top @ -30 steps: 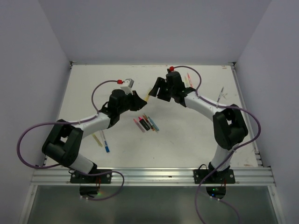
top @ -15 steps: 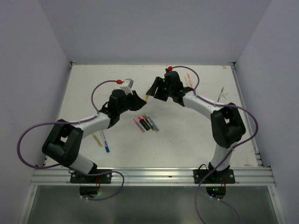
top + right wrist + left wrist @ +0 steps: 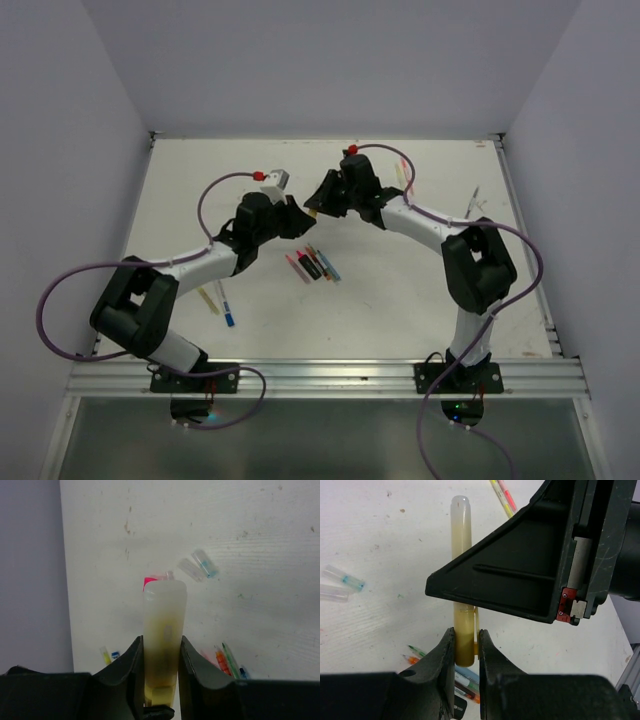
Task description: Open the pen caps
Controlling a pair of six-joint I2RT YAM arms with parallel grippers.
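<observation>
Yellow pen (image 3: 461,540) half behind right fingers (image 3: 510,580)

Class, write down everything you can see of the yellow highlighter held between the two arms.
The yellow highlighter is a thick, translucent plastic barrel, deep yellow at one end and fading to milky pale at its rounded tip. It is held off the table. The left tool pinches its darker end. The right tool clamps it further along, and the pale end sticks out beyond. No cap seam shows clearly.
</observation>
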